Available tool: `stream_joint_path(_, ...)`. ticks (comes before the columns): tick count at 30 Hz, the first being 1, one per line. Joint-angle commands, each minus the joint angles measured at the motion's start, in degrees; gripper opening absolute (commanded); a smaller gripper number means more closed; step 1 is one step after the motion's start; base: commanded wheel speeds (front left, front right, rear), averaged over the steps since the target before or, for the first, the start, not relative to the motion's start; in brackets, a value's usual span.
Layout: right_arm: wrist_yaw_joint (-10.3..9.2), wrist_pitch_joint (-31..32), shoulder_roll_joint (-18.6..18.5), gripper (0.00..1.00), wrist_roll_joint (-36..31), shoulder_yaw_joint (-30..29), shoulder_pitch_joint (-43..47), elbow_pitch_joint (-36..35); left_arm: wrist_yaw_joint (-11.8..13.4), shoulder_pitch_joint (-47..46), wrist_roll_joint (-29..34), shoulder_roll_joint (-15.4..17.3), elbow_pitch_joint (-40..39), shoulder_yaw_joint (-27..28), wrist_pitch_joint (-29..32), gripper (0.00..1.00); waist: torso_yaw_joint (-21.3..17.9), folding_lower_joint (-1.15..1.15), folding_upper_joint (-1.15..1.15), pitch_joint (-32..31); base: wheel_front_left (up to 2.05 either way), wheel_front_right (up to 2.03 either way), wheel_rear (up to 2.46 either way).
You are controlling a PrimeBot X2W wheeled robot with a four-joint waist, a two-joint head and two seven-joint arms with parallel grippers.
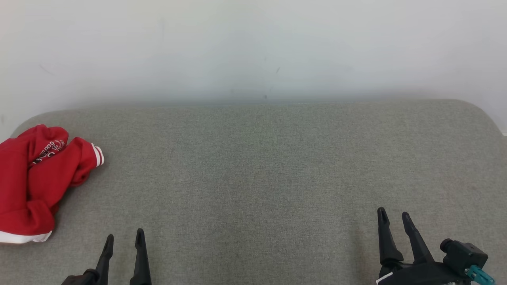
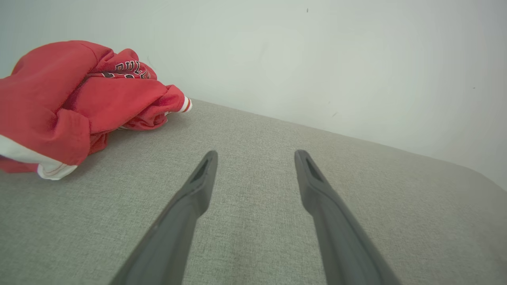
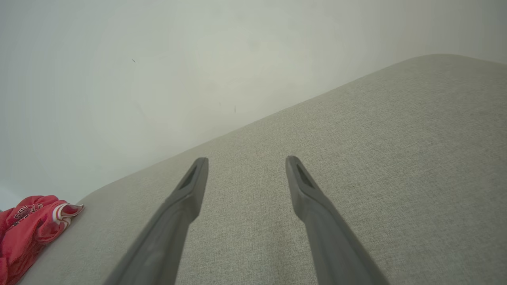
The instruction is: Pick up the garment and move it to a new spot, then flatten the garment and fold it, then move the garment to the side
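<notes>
White wall [image 1: 253,47] behind, grey fabric cushion [image 1: 253,178] across the whole workspace. Garment [image 1: 35,182]: red, white trim, dark lettering, crumpled in a heap at the cushion's far left edge, not flattened or folded. Left gripper [image 1: 124,234] is raised, near the garment but not touching it, fingers spread, holding nothing. Right gripper [image 1: 393,212] is well apart at lower right, fingers spread too, empty, over bare fabric.

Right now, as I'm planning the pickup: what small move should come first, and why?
Probably swing the left fingers leftward toward the garment: it lies crumpled and untouched at the cushion's left edge, and those open, empty fingers are nearest; the right fingers are far across.
</notes>
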Motion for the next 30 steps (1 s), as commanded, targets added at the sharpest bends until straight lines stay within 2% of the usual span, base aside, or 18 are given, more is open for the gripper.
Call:
stream_joint_path(1,-0.09,-0.9,0.0,1.00,-1.8,0.3,0.5,-0.6,-0.5,0.4,2.1,0.3,-0.7,0.6,-0.5,1.00,0.1,0.00,0.00,0.0,0.00,0.00,0.00)
stream_joint_path(15,-0.10,-3.5,0.2,1.00,-8.5,0.2,2.6,-0.5,-1.7,2.3,9.5,0.7,-0.4,2.0,-0.9,1.00,0.3,0.00,0.00,-0.5,0.00,0.00,0.00)
stream_joint_path(30,-0.12,-6.0,0.4,1.00,-14.7,1.0,4.1,-0.4,-0.5,3.9,17.0,0.6,-0.7,3.5,-1.3,1.00,0.5,0.00,0.00,-0.8,0.00,0.00,0.00)
